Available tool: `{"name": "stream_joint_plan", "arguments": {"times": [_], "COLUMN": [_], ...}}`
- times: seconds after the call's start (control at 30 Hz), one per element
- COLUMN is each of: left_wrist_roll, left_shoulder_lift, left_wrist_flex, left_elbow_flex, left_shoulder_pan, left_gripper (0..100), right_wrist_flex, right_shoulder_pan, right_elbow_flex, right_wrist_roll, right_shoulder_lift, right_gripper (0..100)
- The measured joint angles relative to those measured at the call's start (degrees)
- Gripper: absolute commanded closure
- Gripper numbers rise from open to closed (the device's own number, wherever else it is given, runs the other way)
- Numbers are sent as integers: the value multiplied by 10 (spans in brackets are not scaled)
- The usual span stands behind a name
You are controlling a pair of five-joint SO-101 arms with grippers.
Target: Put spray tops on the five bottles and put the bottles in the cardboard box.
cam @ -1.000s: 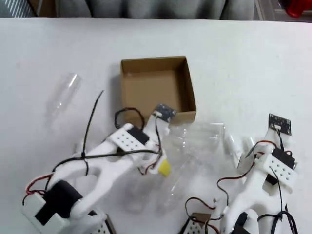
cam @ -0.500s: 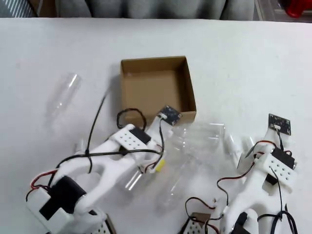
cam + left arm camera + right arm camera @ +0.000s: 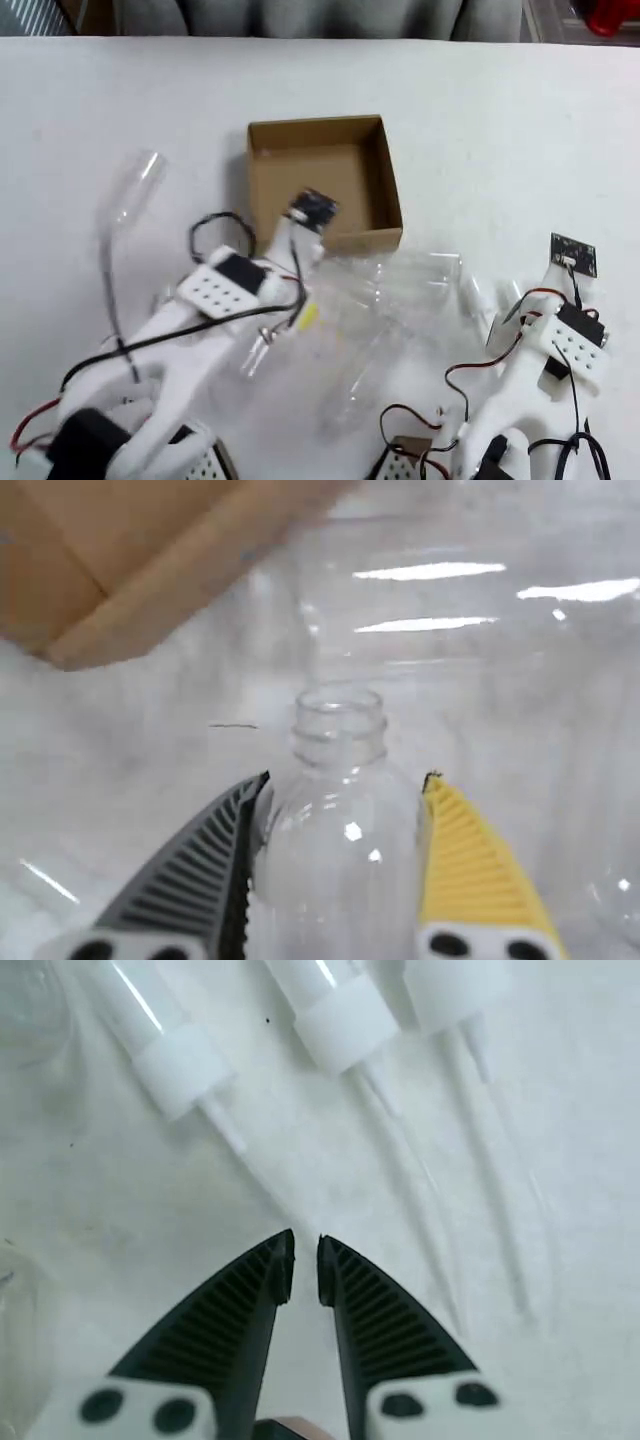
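1. Bottle [image 3: 340, 865], clear and uncapped, is clamped in the left gripper [image 3: 345, 780], just beside the cardboard box [image 3: 325, 124].
2. Right gripper [image 3: 305, 1250], all but closed and empty, hangs above spray tops [image 3: 345, 1025] on the table's [image 3: 500, 120] right side.

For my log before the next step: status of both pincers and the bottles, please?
Left pincer shut on uncapped bottle, near cardboard box corner. Right pincer shut, empty, above spray tops. Loose bottles lie between the arms.
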Motion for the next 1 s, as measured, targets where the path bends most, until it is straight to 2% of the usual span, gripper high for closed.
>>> {"name": "stream_joint_plan", "arguments": {"times": [0.43,0.6,0.77,0.93,1.0], "left_wrist_roll": [0,0,0,-1,-1], "left_shoulder_lift": [-161,-215,-256,-265,-265], "left_wrist_flex": [-67,-93,-102,-102,-102], "left_elbow_flex": [69,103,113,113,113], "left_shoulder_pan": [-111,-145,-171,-179,-179], "left_gripper": [980,980,980,980,980], "right_wrist_flex": [0,2,63,79,84], "right_shoulder_pan": [0,4,17,21,21], "right_elbow_flex": [-3,-73,-168,-234,-256], "right_wrist_roll": [1,7,127,160,188], "right_shoulder_lift": [-4,-4,-4,0,21], "right_gripper": [981,980,980,887,908]}}
